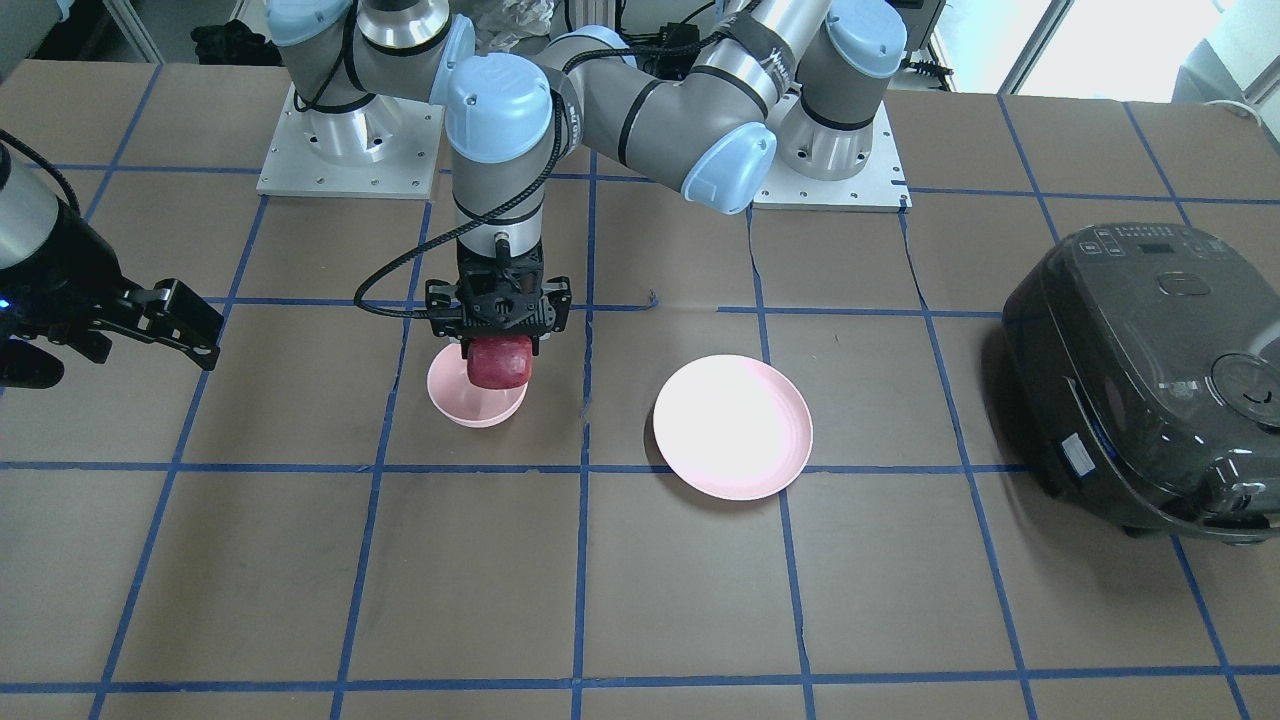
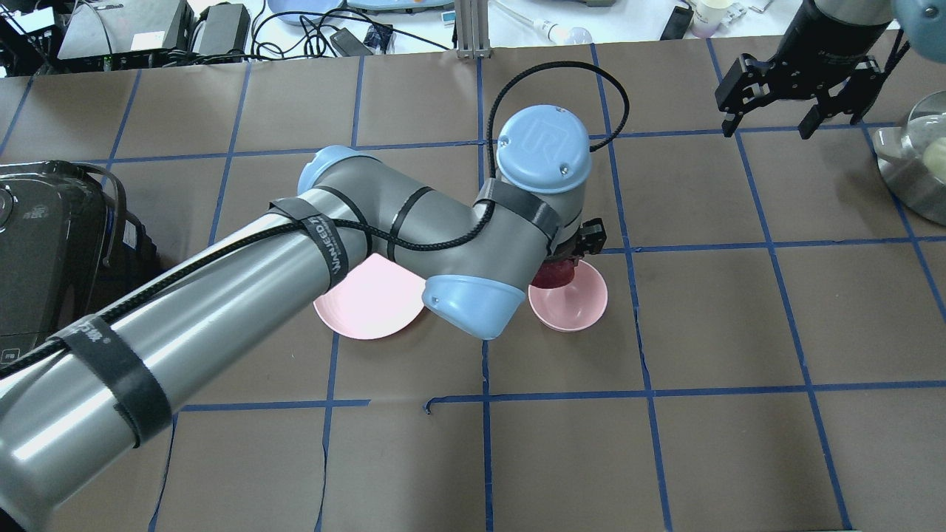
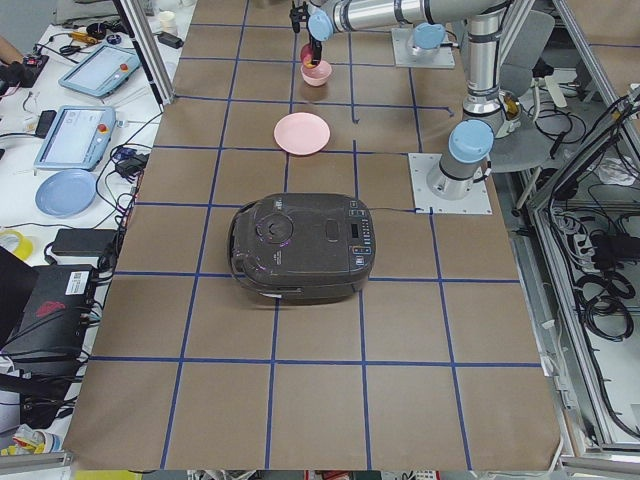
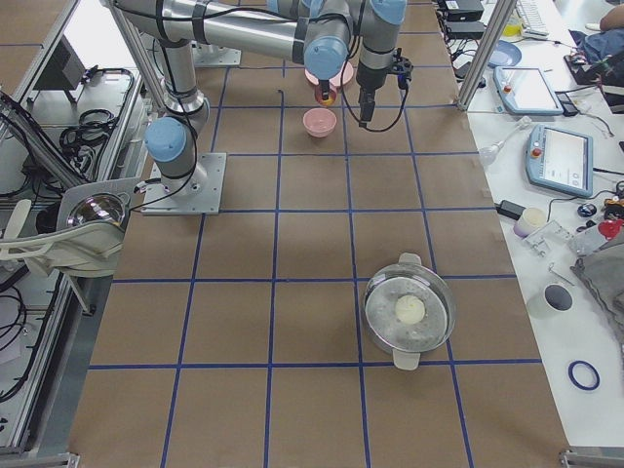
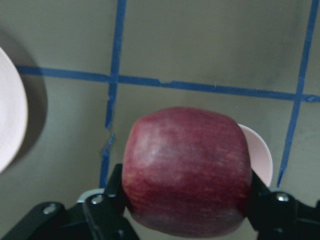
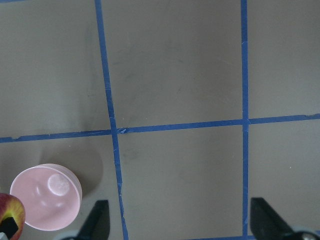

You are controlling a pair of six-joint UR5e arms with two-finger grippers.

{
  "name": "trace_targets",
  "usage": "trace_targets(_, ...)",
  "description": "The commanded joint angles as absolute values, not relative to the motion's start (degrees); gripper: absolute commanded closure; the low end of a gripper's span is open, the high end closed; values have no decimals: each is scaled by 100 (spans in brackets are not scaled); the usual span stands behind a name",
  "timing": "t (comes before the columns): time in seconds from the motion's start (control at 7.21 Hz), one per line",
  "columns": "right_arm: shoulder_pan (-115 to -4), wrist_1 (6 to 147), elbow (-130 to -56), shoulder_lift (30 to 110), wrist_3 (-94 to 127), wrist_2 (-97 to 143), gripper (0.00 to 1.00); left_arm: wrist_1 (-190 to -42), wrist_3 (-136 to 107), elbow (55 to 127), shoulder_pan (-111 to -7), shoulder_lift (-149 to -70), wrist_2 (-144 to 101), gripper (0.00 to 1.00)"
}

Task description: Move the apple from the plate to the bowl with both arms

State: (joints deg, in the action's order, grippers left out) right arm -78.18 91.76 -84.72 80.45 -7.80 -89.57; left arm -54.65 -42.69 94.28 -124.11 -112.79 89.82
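Observation:
My left gripper (image 1: 499,345) is shut on the dark-red apple (image 1: 500,368) and holds it just above the small deep pink bowl (image 1: 468,402). The left wrist view shows the apple (image 5: 187,170) clamped between both black fingers, with the bowl's rim (image 5: 261,155) behind it. From overhead the apple (image 2: 553,275) hangs over the bowl's (image 2: 575,303) far-left rim. The wide pink plate (image 1: 733,427) lies bare beside the bowl. My right gripper (image 1: 120,350) is open and empty, held high off to the side; its view shows the bowl (image 6: 46,197) at lower left.
A dark rice cooker (image 1: 1150,380) stands at the table's end on my left side. A steel pot (image 2: 916,159) sits at the far right edge. The arm base plates (image 1: 345,150) are at the back.

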Motion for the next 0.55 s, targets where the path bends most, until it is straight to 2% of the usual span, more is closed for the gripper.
trace_targets(0.0, -7796, 9141, -8490, 8051, -852, -9096, 0, -5397, -4377, 9264, -12568, -11687, 9105, 92)
trace_targets(0.28, -7770, 9158, -8490, 8051, -1340, -9123, 0, -5326, -4325, 9211, -12638, -11821, 9105, 83)
trace_targets(0.42, -7770, 9202, -8490, 8051, -1388, -9140, 0, -5257, -4316, 9211, -12639, -11882, 9105, 75)
